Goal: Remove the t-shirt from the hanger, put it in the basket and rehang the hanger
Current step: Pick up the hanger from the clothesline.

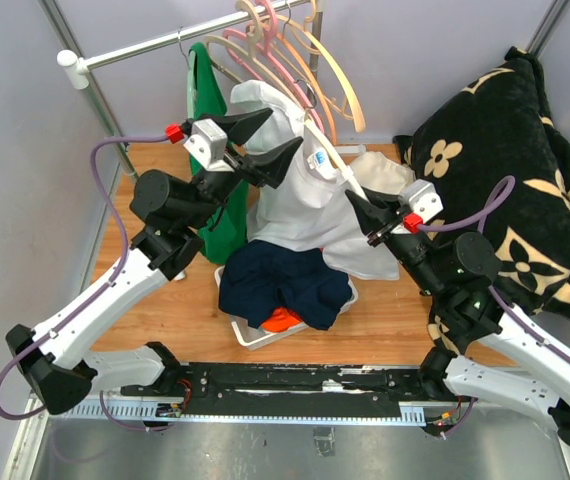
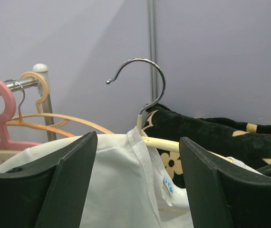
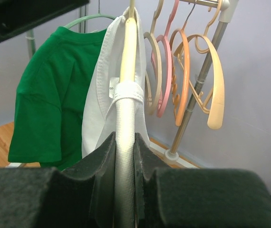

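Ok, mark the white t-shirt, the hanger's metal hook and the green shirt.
white t-shirt (image 1: 300,210): top view, its front panel.
metal hook (image 2: 139,59): left wrist view, top of its curve.
green shirt (image 3: 35,95): right wrist view, its chest.

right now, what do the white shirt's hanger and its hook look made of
Hanger: smooth pale cream bar, matte; wood or plastic, can't tell which. Hook: thin silver wire with bright glints, apparently polished metal.

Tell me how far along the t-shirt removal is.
Done: the hanger is off the rail, hook free. In hand: right pincer clamps the hanger arm through the white t-shirt; left pincer is open at its shoulder. Left: pulling the shirt off.
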Motion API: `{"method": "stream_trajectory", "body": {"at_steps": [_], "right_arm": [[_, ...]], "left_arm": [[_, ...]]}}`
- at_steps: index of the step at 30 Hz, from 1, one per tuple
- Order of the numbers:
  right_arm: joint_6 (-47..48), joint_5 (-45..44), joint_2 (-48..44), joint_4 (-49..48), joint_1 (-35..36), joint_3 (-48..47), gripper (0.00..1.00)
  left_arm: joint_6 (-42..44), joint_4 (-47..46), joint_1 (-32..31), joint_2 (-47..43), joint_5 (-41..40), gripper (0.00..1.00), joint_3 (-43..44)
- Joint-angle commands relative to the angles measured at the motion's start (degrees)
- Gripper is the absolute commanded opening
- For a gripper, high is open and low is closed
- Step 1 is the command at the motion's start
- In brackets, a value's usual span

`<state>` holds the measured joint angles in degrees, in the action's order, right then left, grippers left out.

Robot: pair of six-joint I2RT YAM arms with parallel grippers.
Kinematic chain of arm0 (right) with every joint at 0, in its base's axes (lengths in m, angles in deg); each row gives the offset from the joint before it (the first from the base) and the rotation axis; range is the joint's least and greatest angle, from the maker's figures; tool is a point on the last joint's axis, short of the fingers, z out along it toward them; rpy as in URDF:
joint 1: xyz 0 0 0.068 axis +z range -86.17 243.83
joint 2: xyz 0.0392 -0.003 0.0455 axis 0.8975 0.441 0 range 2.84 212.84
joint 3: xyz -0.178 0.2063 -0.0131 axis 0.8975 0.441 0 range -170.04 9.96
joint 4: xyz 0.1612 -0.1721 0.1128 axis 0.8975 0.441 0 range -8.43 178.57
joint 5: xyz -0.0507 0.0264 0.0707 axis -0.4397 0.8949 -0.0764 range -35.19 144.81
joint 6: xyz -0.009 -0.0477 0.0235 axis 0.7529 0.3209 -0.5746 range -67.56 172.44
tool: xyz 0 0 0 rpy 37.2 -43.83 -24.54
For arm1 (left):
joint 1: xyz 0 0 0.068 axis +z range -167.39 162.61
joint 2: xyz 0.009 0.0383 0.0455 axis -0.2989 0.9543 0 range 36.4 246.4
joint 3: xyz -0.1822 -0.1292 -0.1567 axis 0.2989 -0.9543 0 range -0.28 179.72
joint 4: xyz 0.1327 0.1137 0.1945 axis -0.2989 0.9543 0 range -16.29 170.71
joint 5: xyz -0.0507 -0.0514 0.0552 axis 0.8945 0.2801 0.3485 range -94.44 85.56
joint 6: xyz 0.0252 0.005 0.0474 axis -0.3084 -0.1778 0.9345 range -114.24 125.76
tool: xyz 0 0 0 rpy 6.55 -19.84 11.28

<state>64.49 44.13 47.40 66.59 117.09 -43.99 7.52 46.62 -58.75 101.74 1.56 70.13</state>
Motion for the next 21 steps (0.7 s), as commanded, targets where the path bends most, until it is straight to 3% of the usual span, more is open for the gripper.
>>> {"method": "stream_trajectory", "body": {"at_steps": [1, 17, 21], "right_arm": [[-0.44, 1.73, -1.96, -4.16, -0.43, 0.14, 0.01], [-2.44, 4.12, -2.01, -3.71, -0.43, 0.86, 0.01], [-2.67, 4.47, -2.02, -3.67, -0.36, 0.87, 0.01]], "left_arm": [[3.83, -5.07, 0.06, 3.5, 2.16, 0.74, 2.44], [5.27, -5.74, 0.01, 9.09, 3.93, 0.64, 6.92], [5.05, -4.27, 0.01, 10.27, 4.02, 0.5, 8.18]]}}
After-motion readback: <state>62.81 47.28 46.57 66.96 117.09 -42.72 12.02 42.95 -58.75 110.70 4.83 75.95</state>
